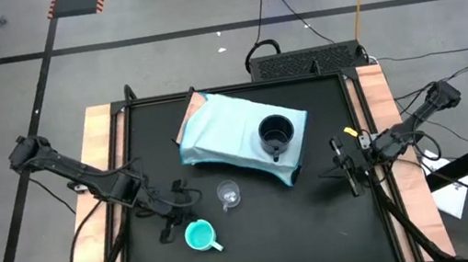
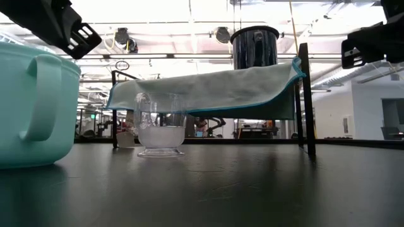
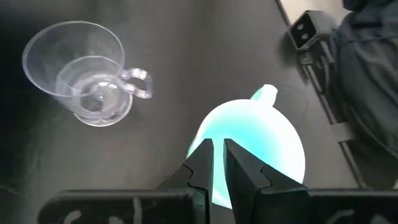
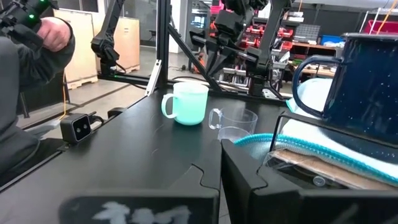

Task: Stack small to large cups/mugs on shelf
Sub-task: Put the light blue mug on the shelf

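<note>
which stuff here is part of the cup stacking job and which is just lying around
Part of the job:
- black mug, on the shelf
- light blue shelf
- teal mug, on the table, left gripper at its rim
- clear glass cup, on the table

Just lying about:
- small camera box on the table edge
- cables on the floor
- right gripper, waiting beside the shelf

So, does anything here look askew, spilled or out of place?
Nothing is spilled or damaged. The light blue raised shelf sits skewed across the black tabletop, with the black handled mug on it. The teal mug and clear glass cup stand upright.
</note>
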